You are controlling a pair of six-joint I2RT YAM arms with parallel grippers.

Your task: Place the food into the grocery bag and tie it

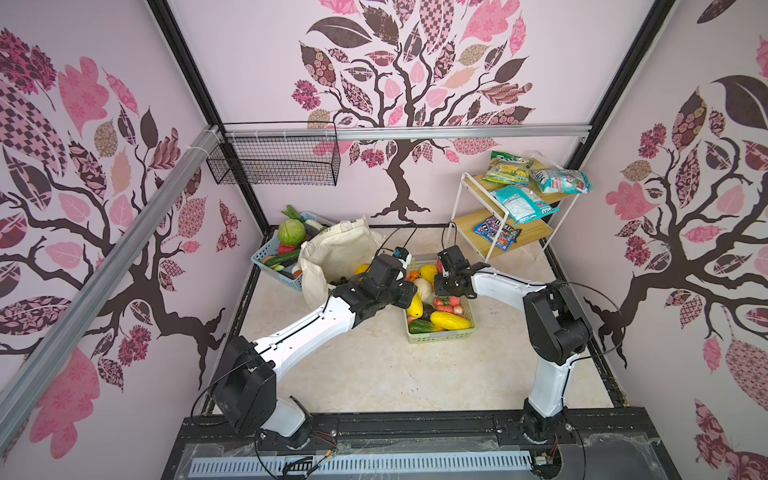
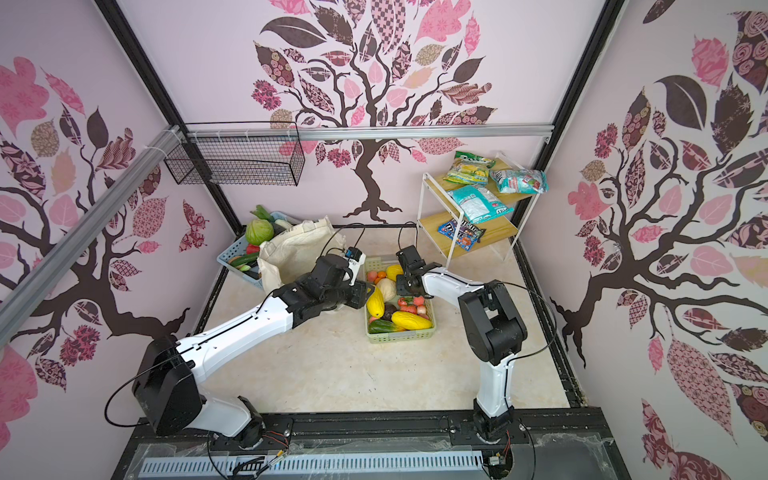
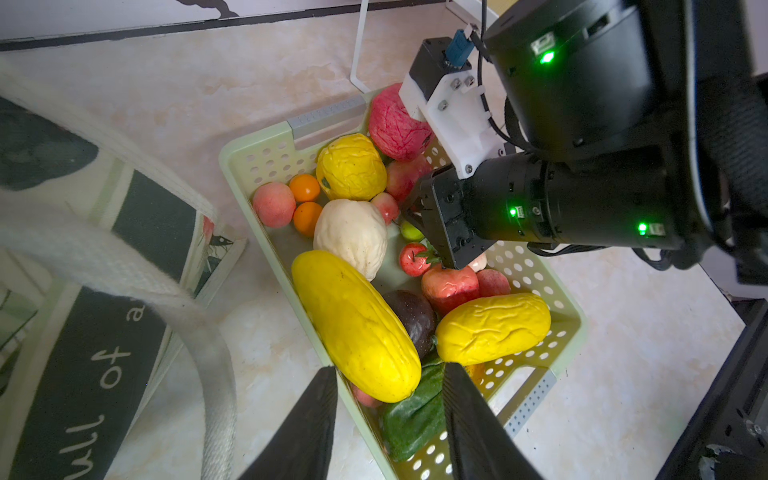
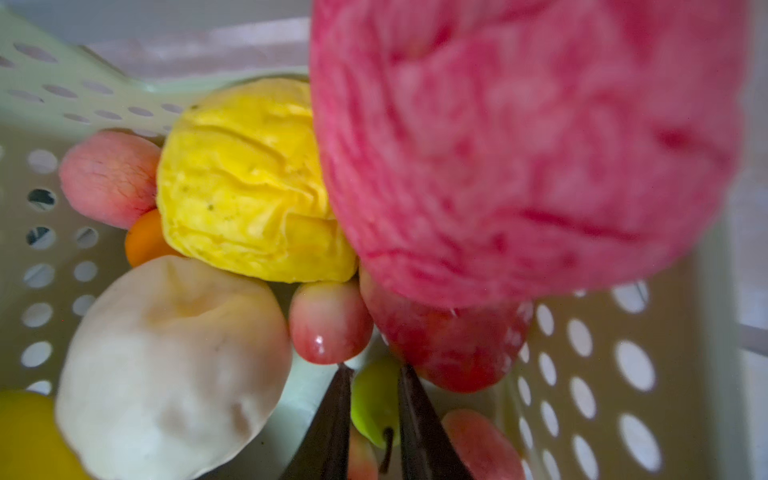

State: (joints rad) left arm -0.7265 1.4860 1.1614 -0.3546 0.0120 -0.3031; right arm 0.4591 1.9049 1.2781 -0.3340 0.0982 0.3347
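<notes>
Progress looks early: the grocery bag (image 1: pixel 336 249) stands open-mouthed at the back left, right up against the blue basket (image 1: pixel 270 270) and near the pale-green basket (image 1: pixel 440 336). Only a dark cluster (image 1: pixel 340 281), likely grapes, and a yellow piece (image 1: pixel 361 269) show inside it. Most of the food is not yet moved. The pale-green basket is crowded with a long yellow fruit (image 3: pixel 357 324), a white lumpy gourd (image 3: pixel 351 235), a wrinkled red fruit (image 3: pixel 395 124), small oranges and peachy rounds. The blue basket holds a green cabbage (image 1: pixel 291 232) and cucumbers. The right gripper (image 4: pixel 374 368) is down inside the pale-green basket, jaws nearly together and closing on a small green fruit (image 4: pixel 374 403) at the gap. It reads as not yet grasped or lifted clear. The left gripper (image 3: pixel 390 365) hangs over the near end of the same basket, jaws apart and holding nothing, with the tip of the long yellow fruit under the gap. What's left is the rest of the produce, then the tie; the bag handle (image 3: pixel 124 266) lies loose and untied. The produce is matte moulded plastic or foam with creased, dented skins, so it probably gives under the jaws. The gourd and the red fruit are bumpy near-spheres, and the yellow ones are elongated and smooth to ribbed. The bag is coarse cream canvas with a thick webbing strap and a dark green lettered band. The pale-green basket is rigid plastic with round perforations.
</notes>
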